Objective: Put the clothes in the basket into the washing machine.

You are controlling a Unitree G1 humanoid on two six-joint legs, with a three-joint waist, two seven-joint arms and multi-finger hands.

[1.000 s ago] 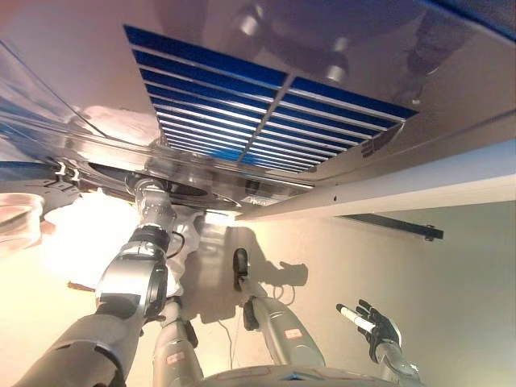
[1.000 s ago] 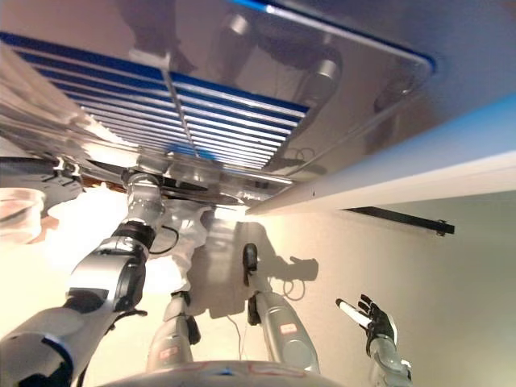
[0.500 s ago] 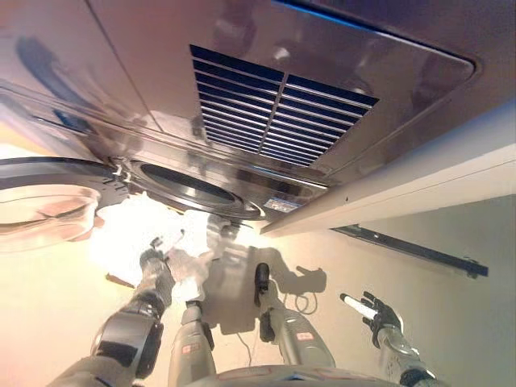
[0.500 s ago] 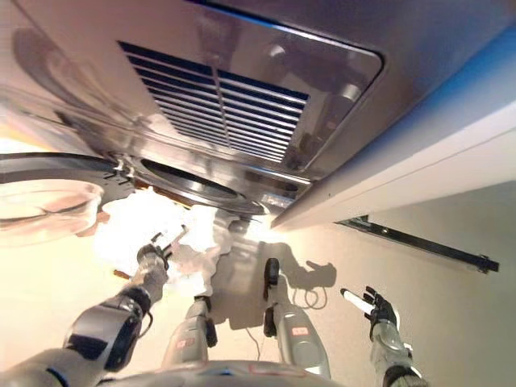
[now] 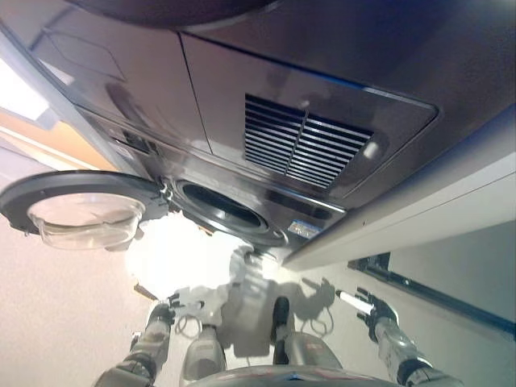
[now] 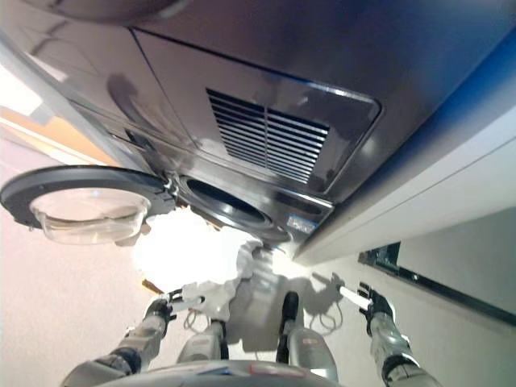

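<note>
Washing machine (image 5: 234, 214) at centre, door (image 5: 81, 211) open. Left hand (image 6: 159, 308), lower left, is open and empty by pale clothes (image 6: 211, 288) outside the drum; loading apparently remains. Right hand (image 5: 376, 310), lower right, open, empty.

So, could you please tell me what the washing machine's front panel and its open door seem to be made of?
The washing machine front looks like dark glossy metal or coated plastic: it mirrors its surroundings, with a slatted vent. The open door seems to be a dark, probably plastic ring around a clear bowl, glass or clear plastic, since the floor shows through.
</note>
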